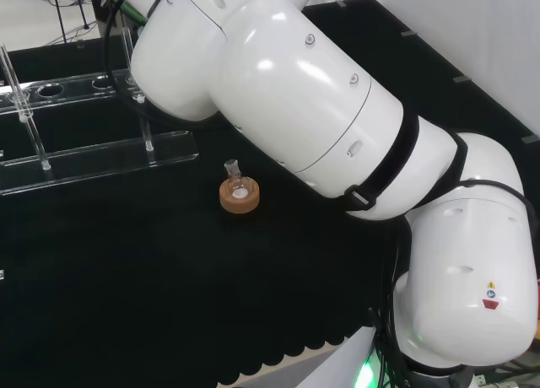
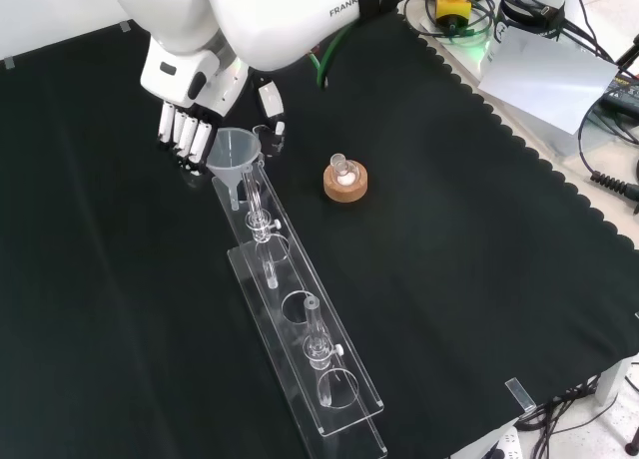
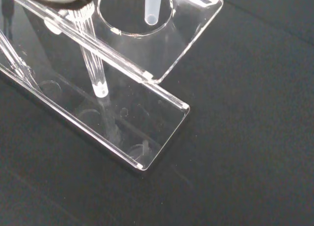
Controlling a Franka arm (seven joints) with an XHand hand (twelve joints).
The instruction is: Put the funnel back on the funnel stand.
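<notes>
Hand (image 2: pixel 186 130) holds the funnel (image 2: pixel 235 150) between fingers and thumb; funnel is still above its seat in the stand (image 2: pixel 300 349), leaving lowering and release.

I see a black cloth (image 2: pixel 479 259) over my bench, with a clear, colourless funnel stand (image 2: pixel 300 339) and a translucent whitish funnel (image 2: pixel 233 148) held above it. My arm (image 1: pixel 321 110) is glossy white with black bands, and the hand (image 2: pixel 185 130) is white, with white fingers that have dark joints and tips. The cork ring (image 2: pixel 345 184) is tan-brown under a small clear flask (image 2: pixel 342 168)
</notes>
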